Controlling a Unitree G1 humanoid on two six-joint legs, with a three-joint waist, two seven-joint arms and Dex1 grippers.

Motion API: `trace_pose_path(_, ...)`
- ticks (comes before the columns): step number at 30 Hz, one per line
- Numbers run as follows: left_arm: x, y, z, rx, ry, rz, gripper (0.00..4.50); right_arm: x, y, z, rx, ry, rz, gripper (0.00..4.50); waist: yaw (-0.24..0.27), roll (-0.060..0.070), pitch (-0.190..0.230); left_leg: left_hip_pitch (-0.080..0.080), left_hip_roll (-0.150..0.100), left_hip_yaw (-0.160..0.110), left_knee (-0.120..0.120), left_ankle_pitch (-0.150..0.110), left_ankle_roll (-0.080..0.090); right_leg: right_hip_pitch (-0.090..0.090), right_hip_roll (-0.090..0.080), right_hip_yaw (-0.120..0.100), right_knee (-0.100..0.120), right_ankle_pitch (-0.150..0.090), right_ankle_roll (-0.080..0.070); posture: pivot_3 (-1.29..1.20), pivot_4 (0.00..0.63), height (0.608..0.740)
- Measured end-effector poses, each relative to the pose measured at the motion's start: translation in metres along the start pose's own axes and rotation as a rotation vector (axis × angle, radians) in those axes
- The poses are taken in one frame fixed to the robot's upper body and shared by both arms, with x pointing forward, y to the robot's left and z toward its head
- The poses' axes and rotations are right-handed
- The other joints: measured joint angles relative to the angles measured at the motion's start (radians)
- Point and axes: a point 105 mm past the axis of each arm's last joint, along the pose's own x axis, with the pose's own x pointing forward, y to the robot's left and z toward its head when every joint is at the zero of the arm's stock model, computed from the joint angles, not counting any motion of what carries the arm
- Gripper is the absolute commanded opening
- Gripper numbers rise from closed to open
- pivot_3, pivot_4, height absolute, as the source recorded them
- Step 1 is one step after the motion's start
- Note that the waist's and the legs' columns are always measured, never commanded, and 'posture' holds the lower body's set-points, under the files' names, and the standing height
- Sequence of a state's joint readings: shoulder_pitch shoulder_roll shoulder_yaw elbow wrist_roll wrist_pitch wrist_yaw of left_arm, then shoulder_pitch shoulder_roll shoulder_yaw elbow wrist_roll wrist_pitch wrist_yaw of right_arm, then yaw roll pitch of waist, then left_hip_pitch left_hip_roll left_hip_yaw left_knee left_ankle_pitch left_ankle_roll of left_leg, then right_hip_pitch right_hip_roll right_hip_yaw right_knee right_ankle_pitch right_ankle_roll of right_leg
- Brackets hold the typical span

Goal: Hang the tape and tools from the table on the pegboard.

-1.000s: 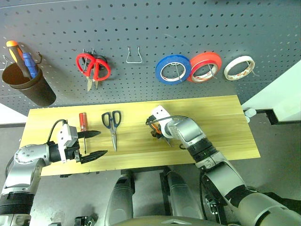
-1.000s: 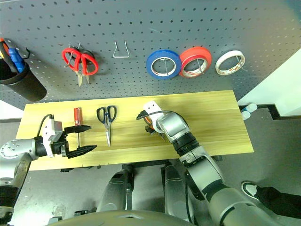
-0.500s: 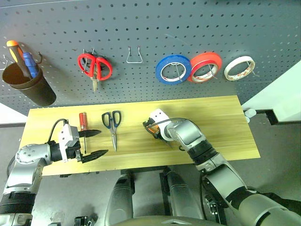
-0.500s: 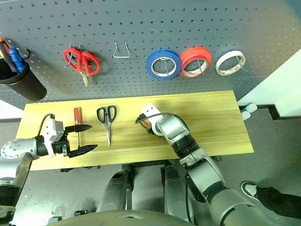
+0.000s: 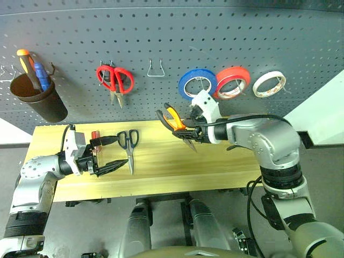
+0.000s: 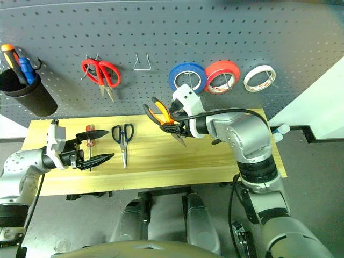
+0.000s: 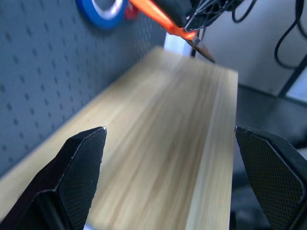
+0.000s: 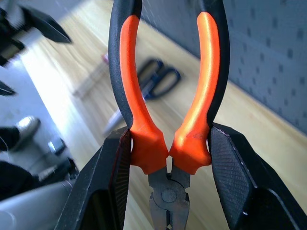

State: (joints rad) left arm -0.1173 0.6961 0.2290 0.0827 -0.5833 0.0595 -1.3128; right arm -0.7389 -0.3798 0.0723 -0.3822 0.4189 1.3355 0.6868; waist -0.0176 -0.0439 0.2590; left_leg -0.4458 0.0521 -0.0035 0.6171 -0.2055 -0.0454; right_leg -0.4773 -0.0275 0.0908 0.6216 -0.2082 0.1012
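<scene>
My right gripper (image 5: 191, 133) is shut on the orange-and-black pliers (image 5: 174, 119) and holds them in the air above the table (image 5: 226, 161), just in front of the pegboard (image 5: 161, 32). Their handles point up and to the left, and in the right wrist view my fingers (image 8: 111, 182) clamp the pliers (image 8: 168, 96) near the joint. My left gripper (image 5: 119, 150) stands open and empty over the table's left end. The red-handled screwdriver (image 5: 95, 135) lies partly behind it, and the black scissors (image 5: 129, 141) lie just to its right. The whitish tape (image 5: 269, 84) hangs on the pegboard at the right.
On the pegboard hang a blue roll (image 5: 197, 83), a red roll (image 5: 233, 80) and red-handled scissors (image 5: 115, 79). A dark cup (image 5: 40, 99) holding tools sits at far left. An empty wire hook (image 5: 156, 68) is above the pliers.
My right gripper has lifted the pliers off the table and up toward the pegboard. My left gripper has risen a little, still open. The camera has tilted.
</scene>
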Motion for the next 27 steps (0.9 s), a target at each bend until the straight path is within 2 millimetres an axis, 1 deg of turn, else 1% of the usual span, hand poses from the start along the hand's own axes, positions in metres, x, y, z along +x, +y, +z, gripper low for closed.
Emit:
trace_pose_path(1,-0.002,0.0,0.007,0.007,-0.026,0.012,4.5,-0.004,0.001,0.005,-0.006,-0.025,0.0,2.05,0.0,0.0,-0.005,0.001,0.0,0.0,0.0,0.0,0.0,0.002,0.0,0.0,-0.002,0.001,0.0,0.1,0.086,0.74)
trace_pose_path(3,-0.004,0.0,0.019,0.02,-0.067,0.032,4.5,-0.006,-0.001,0.012,-0.025,-0.048,-0.025,2.05,-0.001,-0.001,-0.016,0.001,0.0,0.0,0.0,0.001,-0.001,0.004,0.0,0.0,-0.007,0.005,0.0,0.11,0.076,0.74)
trace_pose_path(4,-0.006,0.0,0.026,0.029,-0.087,0.045,4.5,-0.007,-0.003,0.019,-0.04,-0.07,-0.038,2.05,-0.002,-0.001,-0.022,0.001,0.0,0.001,0.001,0.001,-0.002,0.004,0.0,0.0,-0.008,0.006,0.001,0.11,0.074,0.74)
trace_pose_path(7,-0.01,0.001,0.047,0.044,-0.157,0.09,4.5,-0.012,-0.004,0.05,-0.068,-0.186,-0.048,2.05,-0.003,-0.001,-0.034,0.001,0.001,0.001,0.004,0.001,-0.002,0.006,0.0,0.0,-0.008,0.008,0.002,0.14,0.06,0.74)
trace_pose_path(10,-0.015,0.002,0.062,0.045,-0.21,0.137,4.5,-0.013,0.001,0.078,-0.083,-0.311,-0.025,2.05,0.0,-0.001,-0.054,0.003,0.001,0.001,0.005,0.001,-0.002,0.009,0.0,0.0,-0.009,0.008,0.002,0.16,0.052,0.74)
trace_pose_path(13,-0.017,0.004,0.072,0.036,-0.262,0.19,4.5,-0.01,0.005,0.105,-0.06,-0.433,-0.001,2.05,0.002,-0.001,-0.068,0.005,0.001,0.001,0.006,0.001,-0.002,0.011,0.0,0.0,-0.008,0.009,0.002,0.17,0.049,0.74)
trace_pose_path(16,-0.02,0.007,0.075,0.023,-0.286,0.23,4.5,-0.007,0.004,0.127,-0.041,-0.51,0.007,2.05,0.004,0.001,-0.081,0.006,0.001,0.001,0.008,0.001,-0.002,0.013,0.0,-0.001,-0.008,0.009,0.002,0.18,0.043,0.74)
trace_pose_path(19,-0.02,0.011,0.079,0.028,-0.296,0.252,4.5,0.001,0.003,0.148,-0.036,-0.57,-0.002,2.05,0.005,0.001,-0.089,0.008,0.001,0.001,0.009,0.001,-0.002,0.016,0.0,-0.001,-0.008,0.009,-0.001,0.19,0.039,0.74)
trace_pose_path(21,-0.02,0.014,0.081,0.039,-0.301,0.265,4.5,0.01,0.0,0.155,-0.031,-0.59,-0.026,2.05,0.006,0.0,-0.099,0.009,0.001,0.001,0.009,0.001,-0.002,0.017,0.0,-0.001,-0.008,0.009,-0.001,0.19,0.037,0.74)
trace_pose_path(23,-0.023,0.018,0.081,0.052,-0.305,0.286,4.5,0.022,-0.005,0.155,-0.025,-0.59,-0.059,2.05,0.006,0.001,-0.109,0.01,0.001,0.001,0.009,0.001,-0.003,0.018,0.0,-0.001,-0.008,0.009,-0.001,0.2,0.038,0.74)
trace_pose_path(27,-0.025,0.027,0.079,0.071,-0.309,0.323,4.5,0.048,-0.016,0.149,-0.062,-0.562,-0.175,2.05,0.006,0.001,-0.113,0.012,0.001,0.001,0.009,0.002,-0.003,0.019,0.001,-0.001,-0.007,0.009,-0.002,0.19,0.048,0.74)
